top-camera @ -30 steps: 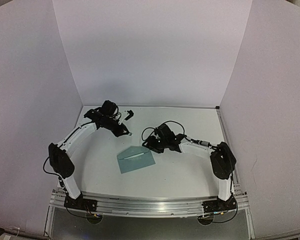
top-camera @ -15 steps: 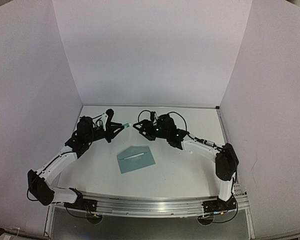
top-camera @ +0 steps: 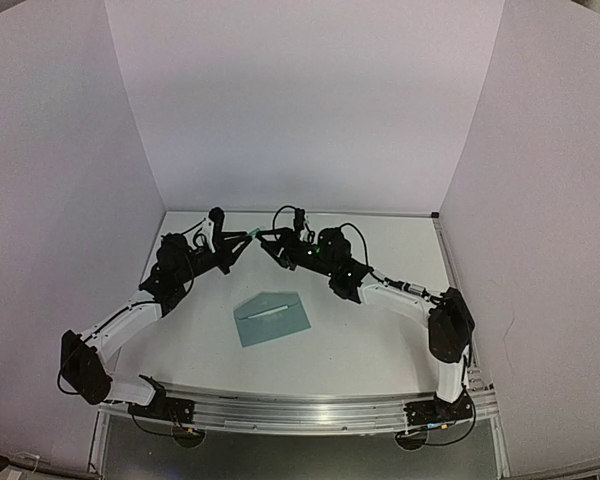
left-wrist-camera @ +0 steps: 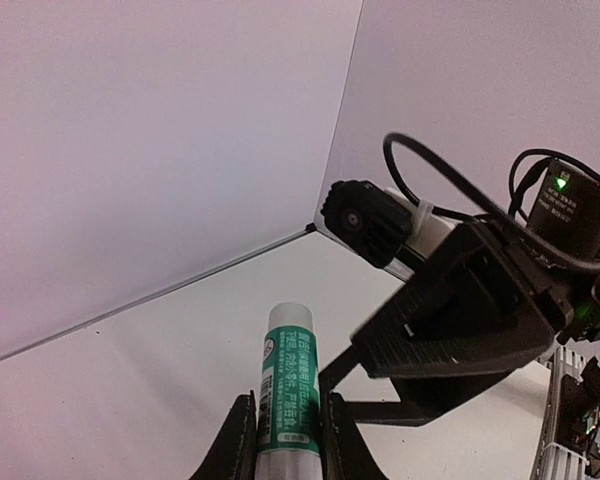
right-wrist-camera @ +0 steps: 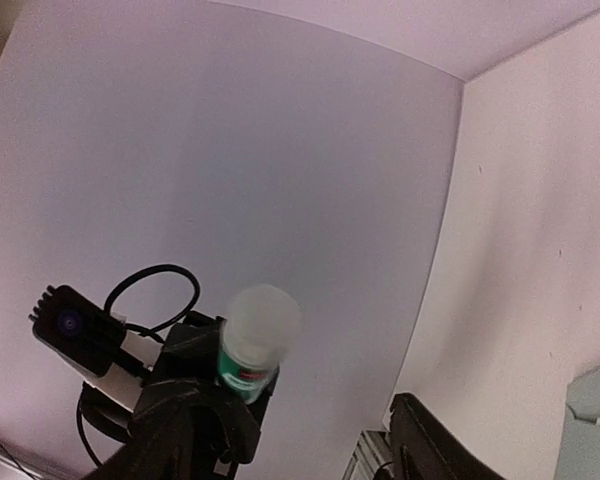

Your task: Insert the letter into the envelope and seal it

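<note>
The white table (top-camera: 380, 350) is closed in by pale walls (top-camera: 300, 100) at the far edge and at both sides. Of the things above it, the two arms are the largest. Our left arm (top-camera: 120, 325) reaches up from the near left corner. Our right arm (top-camera: 410, 295) reaches up from the near right corner. Their wrists come together over the far part of the table, a little left of its middle. Next in size is the envelope (top-camera: 272, 318), teal, lying flat on the table left of the middle and nearer the near edge than the far one. It is turned slightly askew, with a thin pale streak (top-camera: 270, 311) across it, and it is well apart from both grippers. The left gripper (left-wrist-camera: 288, 445) is clamped narrowly around a glue stick (left-wrist-camera: 288, 380), which has a green label and points away from the wrist. Its whitish cap (right-wrist-camera: 260, 315) sticks out clear of the fingers. The right gripper (right-wrist-camera: 290, 445) faces that cap with its jaws standing wide and nothing between them. In the left wrist view one of its fingers (left-wrist-camera: 380, 408) ends just beside the stick's label, and we cannot tell whether it touches. Smallest is a green light (left-wrist-camera: 560, 183) glowing on the right wrist.
</note>
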Robot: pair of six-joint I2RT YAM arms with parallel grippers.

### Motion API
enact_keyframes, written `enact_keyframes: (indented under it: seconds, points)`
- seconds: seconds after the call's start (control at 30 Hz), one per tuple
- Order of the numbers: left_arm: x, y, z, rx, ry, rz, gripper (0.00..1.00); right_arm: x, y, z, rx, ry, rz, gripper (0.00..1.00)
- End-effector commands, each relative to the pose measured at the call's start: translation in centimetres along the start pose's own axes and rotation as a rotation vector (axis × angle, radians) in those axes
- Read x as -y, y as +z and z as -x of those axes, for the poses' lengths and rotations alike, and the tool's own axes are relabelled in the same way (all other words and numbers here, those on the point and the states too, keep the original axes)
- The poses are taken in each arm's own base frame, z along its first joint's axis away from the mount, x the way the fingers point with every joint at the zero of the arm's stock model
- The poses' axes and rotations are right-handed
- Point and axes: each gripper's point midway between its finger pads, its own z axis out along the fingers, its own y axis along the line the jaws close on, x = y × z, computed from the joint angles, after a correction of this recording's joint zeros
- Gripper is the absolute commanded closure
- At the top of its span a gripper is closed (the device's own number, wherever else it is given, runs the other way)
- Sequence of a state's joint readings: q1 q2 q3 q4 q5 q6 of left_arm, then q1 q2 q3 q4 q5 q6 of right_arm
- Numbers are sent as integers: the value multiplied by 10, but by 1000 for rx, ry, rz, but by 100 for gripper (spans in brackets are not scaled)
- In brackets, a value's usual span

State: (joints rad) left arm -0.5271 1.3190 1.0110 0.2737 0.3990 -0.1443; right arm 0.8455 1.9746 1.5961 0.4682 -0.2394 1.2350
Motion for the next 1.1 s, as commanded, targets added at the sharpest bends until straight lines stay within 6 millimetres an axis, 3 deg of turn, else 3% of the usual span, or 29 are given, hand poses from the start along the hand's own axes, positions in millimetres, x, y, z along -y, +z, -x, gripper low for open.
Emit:
enact_keyframes:
  seconds: [0.0,0.07,0.3,0.47,0.6,0.63,0.67,0.7,0.73,0.77,0.9,1.07]
  points:
    - [8,2,4,34,-15,-37,100,-27,16,14,28,8,115,72]
    - [8,4,3,30,-11,-40,100,-24,21,14,24,28,126,76]
    - [6,10,-1,11,-12,-43,100,-31,27,12,-4,30,160,76]
    - [4,15,-10,-21,-49,-41,100,-34,30,9,-32,38,174,97]
    - [1,20,-20,-64,-80,-39,95,-23,25,6,-32,32,146,100]
    - [2,19,-22,-77,-89,-42,80,-12,22,8,-25,40,121,100]
    - [3,17,-25,-91,-96,-43,54,4,17,10,-13,57,84,100]
    - [4,15,-31,-122,-102,-46,38,14,10,12,1,64,56,100]
    - [6,12,-37,-152,-106,-51,24,24,2,14,14,68,27,100]
    - [8,9,-41,-180,-105,-59,18,35,-5,16,25,63,-5,100]
    - [-9,-7,-73,-354,-219,15,6,88,-26,6,-15,-53,-235,100]
    - [-57,-38,-165,-739,-449,185,7,169,-54,-23,-169,-180,-553,100]
